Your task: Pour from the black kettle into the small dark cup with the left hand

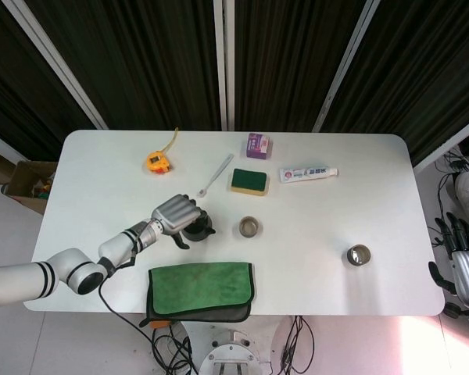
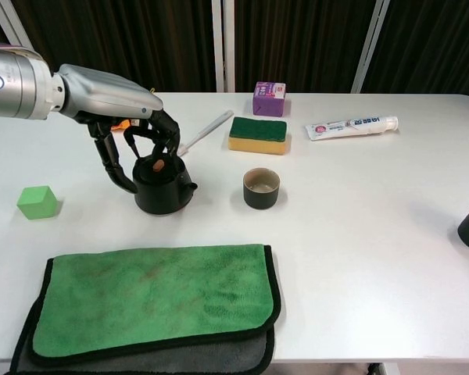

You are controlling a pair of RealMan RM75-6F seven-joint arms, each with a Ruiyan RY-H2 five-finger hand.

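A green cloth (image 2: 152, 301) is lying nearest on the white table (image 2: 359, 234). Beyond it, the left hand (image 2: 129, 133) is arching over the kettle (image 2: 162, 187), fingers curling round it, though a firm grip cannot be told. The cup (image 2: 261, 188) is waiting just beside the spout. Dark curtains (image 2: 313, 39) are hanging behind.

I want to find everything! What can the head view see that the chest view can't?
Only the head view shows the right robot hand past the table edge, the whole tape measure, and a cardboard box on the floor. Only the chest view shows the green cube. Both show the left robot hand over the kettle, the cup, sponge, tube and green cloth.
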